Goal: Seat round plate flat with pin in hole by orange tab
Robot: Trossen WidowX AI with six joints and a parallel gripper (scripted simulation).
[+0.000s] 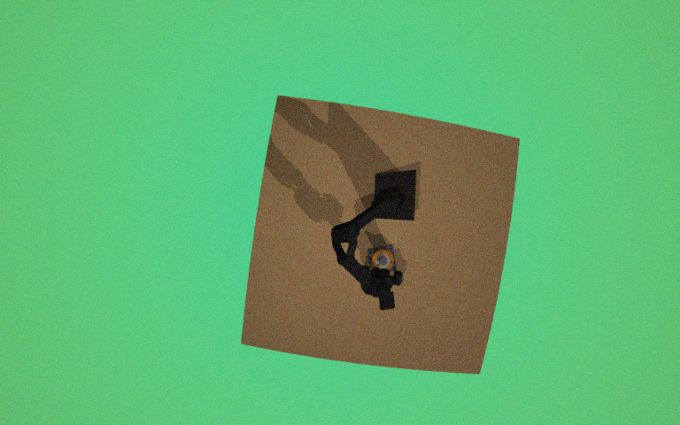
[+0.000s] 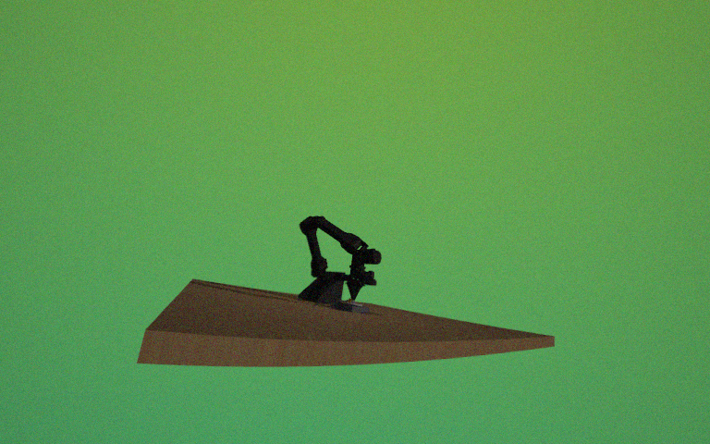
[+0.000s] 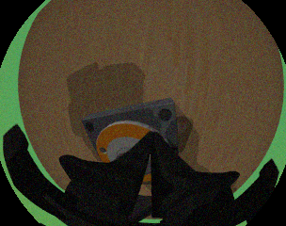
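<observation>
Pushing with my jaws squeezed shut and holding nothing, I could slip off the round plate (image 3: pixel 120 145) and leave its hole away from the pin.

Brown bench (image 1: pixel 438 295) with a faint grain, crossed by darker brown shadows, against a plain green backdrop. Black arm (image 1: pixel 357 218) and black gripper (image 3: pixel 152 145). Black square mount (image 1: pixel 395 193). Grey square base (image 3: pixel 134 120). Round plate (image 3: pixel 120 145): orange rim, pale grey centre.
</observation>
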